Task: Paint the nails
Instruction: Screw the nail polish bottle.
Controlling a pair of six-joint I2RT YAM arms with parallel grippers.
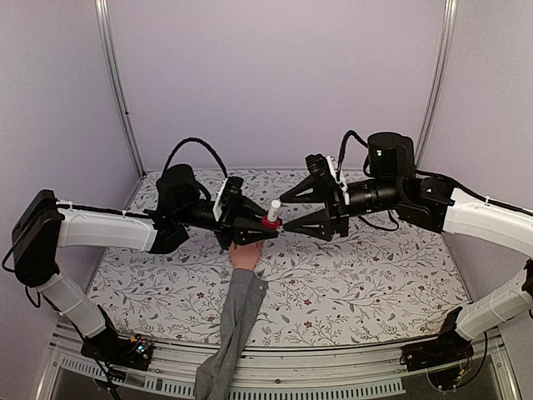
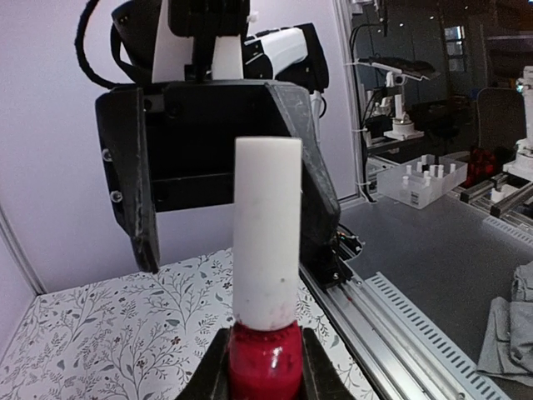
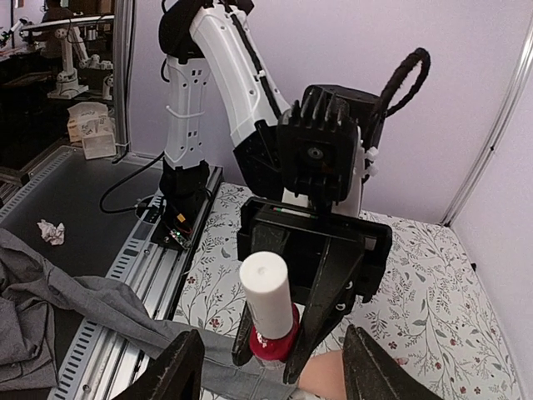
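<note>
Between the fingers (image 3: 187, 367) of the wide right pincer (image 1: 284, 213) sits the white cap (image 3: 268, 292) of the red bottle (image 3: 272, 343) clamped by the left pincer (image 2: 265, 375); an off-centre squeeze might tip it.

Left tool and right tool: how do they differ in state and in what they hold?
The left tool is shut on the red bottle, while the right tool stands open and holds nothing. The left tool grips the bottle by its red body; the right tool's fingers only flank the white cap, apart from it. Both are black and point toward each other.
</note>
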